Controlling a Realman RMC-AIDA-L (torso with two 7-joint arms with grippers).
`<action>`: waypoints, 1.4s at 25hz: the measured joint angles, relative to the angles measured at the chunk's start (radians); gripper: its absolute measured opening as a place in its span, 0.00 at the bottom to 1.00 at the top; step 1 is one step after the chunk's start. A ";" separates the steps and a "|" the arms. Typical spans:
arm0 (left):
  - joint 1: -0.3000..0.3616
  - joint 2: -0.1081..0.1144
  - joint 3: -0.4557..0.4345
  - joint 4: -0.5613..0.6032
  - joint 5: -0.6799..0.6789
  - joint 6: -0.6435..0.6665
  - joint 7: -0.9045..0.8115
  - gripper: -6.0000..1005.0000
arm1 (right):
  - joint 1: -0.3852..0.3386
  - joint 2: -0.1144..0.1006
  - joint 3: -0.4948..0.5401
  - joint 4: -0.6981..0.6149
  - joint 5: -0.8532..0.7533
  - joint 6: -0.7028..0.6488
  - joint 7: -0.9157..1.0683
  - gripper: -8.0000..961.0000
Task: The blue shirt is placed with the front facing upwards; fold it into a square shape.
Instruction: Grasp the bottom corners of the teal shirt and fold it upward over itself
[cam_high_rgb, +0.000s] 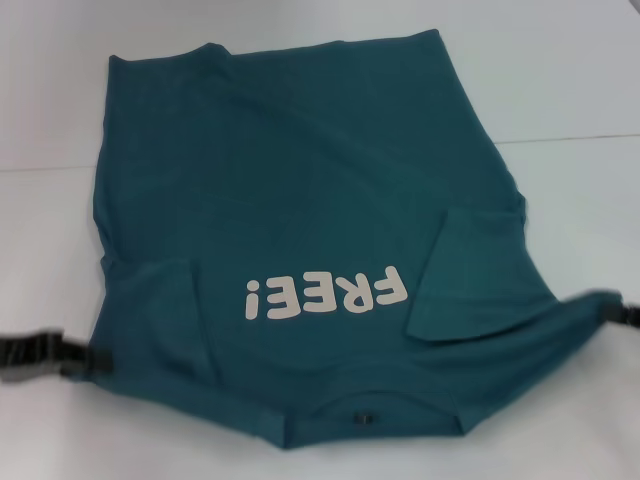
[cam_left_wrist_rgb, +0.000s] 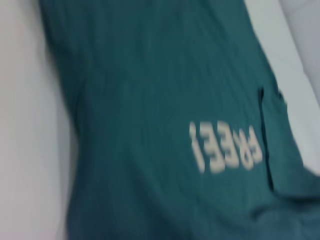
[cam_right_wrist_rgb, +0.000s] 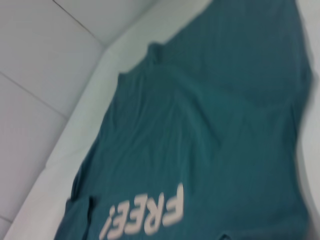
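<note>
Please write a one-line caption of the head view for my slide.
Blue shirt lies print-up on the white table, both sleeves folded in, left hand and right hand at its near corners.

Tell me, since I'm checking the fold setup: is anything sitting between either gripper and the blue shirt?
Nothing visible does. The blue shirt lies front up on the white table, both sleeves already folded inward. The left gripper sits at its left shoulder edge and the right gripper at the right one, each right at the fabric.
</note>
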 joint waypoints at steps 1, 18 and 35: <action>-0.011 0.002 0.000 -0.010 -0.011 -0.022 0.000 0.03 | 0.014 0.004 -0.001 0.001 0.012 0.015 -0.004 0.09; -0.131 0.031 0.009 -0.129 -0.240 -0.388 0.050 0.03 | 0.242 0.063 -0.009 0.062 0.169 0.435 -0.181 0.11; -0.228 0.007 0.014 -0.231 -0.390 -0.631 0.140 0.03 | 0.400 0.091 -0.025 0.117 0.206 0.741 -0.298 0.14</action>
